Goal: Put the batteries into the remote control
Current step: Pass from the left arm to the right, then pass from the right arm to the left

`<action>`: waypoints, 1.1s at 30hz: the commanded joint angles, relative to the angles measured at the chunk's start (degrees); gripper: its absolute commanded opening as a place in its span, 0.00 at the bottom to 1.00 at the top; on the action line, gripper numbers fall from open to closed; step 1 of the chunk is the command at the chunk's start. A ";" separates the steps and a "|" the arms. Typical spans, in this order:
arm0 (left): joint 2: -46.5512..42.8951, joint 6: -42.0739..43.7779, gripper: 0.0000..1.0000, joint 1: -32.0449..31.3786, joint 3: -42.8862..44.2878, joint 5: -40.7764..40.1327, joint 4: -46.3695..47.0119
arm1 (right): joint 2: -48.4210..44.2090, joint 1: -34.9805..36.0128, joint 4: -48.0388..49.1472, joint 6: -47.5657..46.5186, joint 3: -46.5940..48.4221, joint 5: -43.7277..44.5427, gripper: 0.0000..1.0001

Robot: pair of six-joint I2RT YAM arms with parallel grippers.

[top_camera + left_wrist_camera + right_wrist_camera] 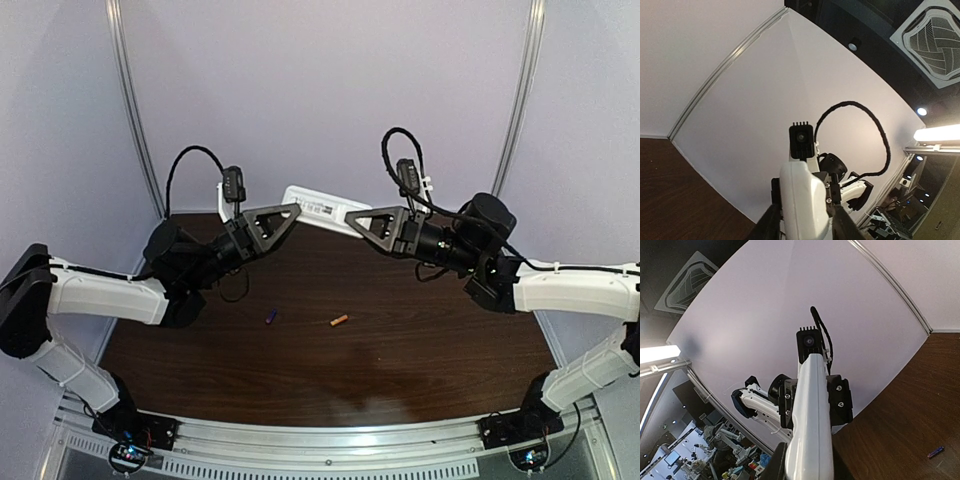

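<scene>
- The slim white rectangular plastic remote control hangs in the air at the upper middle of the overhead frame. It is over the far part of the dark brown wooden table and in front of the pale lilac wall.
- It slopes from upper left down to lower right. Its upturned face is plain white, with a small patch of dark print near the middle that is too small to read.
- The black left gripper, with triangular fingers, is opening at the left end of the remote control. In the left wrist view its dark fingers stand slightly apart from either side of the rounded white body.
- The black right gripper is clamped on the right end. In the right wrist view the remote control runs up the lower middle of the frame, narrow edge on.
- The tiny purple battery and the tiny orange battery, both slim cylinders, lie on the table at the centre of the overhead frame. They are apart from each other and well below the remote control in the frame, and neither gripper touches them.
- The purple battery also shows at the lower right of the right wrist view.
</scene>
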 commanded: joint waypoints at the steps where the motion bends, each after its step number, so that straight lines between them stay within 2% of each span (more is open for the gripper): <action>1: -2.53 4.09 0.52 -0.17 -0.70 0.28 -4.48 | -1.60 -0.72 -1.31 -1.08 0.85 -1.72 0.05; 2: -4.17 6.28 0.62 -0.10 -0.48 0.16 -8.38 | -2.05 -1.11 -2.73 -1.31 0.97 -2.31 0.03; 4: -8.10 12.02 0.73 0.33 0.45 0.11 -18.78 | -3.46 -1.79 -7.64 -2.99 1.35 -3.67 0.01; 7: -14.29 22.73 0.88 1.90 3.80 -0.27 -38.46 | -5.61 -2.39 -21.09 -10.50 3.48 -6.45 0.00; 11: -17.15 37.63 0.91 4.34 10.43 6.22 -60.11 | -7.14 -2.44 -35.82 -18.65 6.22 -10.62 0.00; 15: -13.65 47.24 0.90 4.59 19.11 13.07 -76.93 | -7.67 -2.48 -41.68 -21.85 7.32 -16.46 0.00; 21: -13.81 47.72 0.88 3.79 18.50 21.30 -76.80 | -8.45 -2.47 -51.64 -28.50 8.92 -19.05 0.00; 33: -8.21 52.86 0.80 -2.71 21.85 19.63 -84.99 | -6.14 -2.33 -55.21 -30.57 11.24 -24.37 0.00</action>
